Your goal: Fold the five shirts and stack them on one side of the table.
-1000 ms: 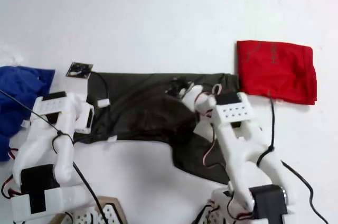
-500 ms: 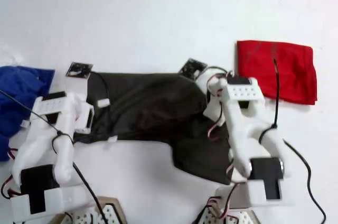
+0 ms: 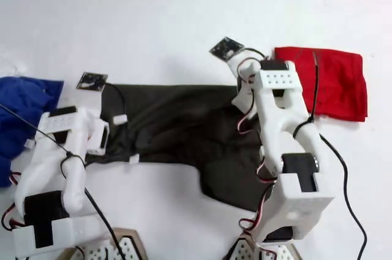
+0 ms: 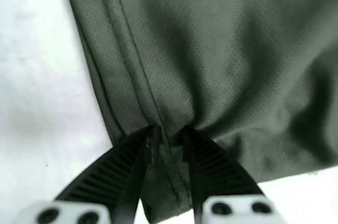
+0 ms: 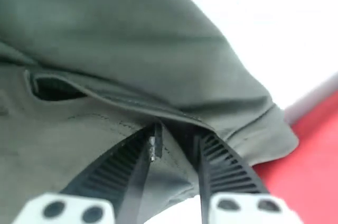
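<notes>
While left fingers [image 4: 122, 167] and right fingers [image 5: 122, 167] pinch its ends, the olive shirt [image 3: 177, 126] stretches side to side.

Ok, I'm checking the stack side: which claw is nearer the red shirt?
Right. The right claw grips the dark shirt at its edge just beside the red shirt. The left claw grips the dark shirt's opposite end, by the blue shirt.
</notes>
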Motion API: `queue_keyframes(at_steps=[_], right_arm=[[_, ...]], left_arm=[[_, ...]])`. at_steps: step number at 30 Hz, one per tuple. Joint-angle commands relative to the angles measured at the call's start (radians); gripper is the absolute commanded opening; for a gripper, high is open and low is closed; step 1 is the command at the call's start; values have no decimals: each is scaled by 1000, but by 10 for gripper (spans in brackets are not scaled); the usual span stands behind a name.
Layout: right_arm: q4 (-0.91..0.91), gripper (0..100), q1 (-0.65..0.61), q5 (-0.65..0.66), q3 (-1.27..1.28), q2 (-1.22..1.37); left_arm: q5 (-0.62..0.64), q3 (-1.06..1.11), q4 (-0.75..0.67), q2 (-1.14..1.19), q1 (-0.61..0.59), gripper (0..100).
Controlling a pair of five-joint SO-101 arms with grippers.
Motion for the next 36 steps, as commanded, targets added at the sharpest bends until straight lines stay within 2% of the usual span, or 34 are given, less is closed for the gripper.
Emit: queue_keyframes(at_steps=[1, 4, 7, 10, 13, 19, 24, 27, 31, 36], right_arm=[[81, 108, -12, -6, -41, -128], [122, 104, -10, -9, -17, -219], [147, 9, -27, -12, 51, -298], [145, 17, -82, -5, 173, -358], [76, 19, -133, -9, 293, -392], [-182, 19, -174, -12, 474, -348], [-331, 19, -143, -12, 460, -200], [-354, 19, -94, -17, 387, -107], [-303, 19, -59, -109, 288, -73], [-180, 19, -96, -109, 247, -125]], left_arm=[[-3, 1, -48, 9, 3, 109], [-3, 1, -48, 9, 3, 109], [-3, 1, -48, 9, 3, 109], [-3, 1, -48, 9, 3, 109], [-3, 1, -48, 9, 3, 109], [-3, 1, -48, 9, 3, 109], [-3, 1, -48, 9, 3, 109], [-3, 1, -48, 9, 3, 109], [-3, 1, -48, 9, 5, 109], [-3, 1, -48, 9, 5, 109]])
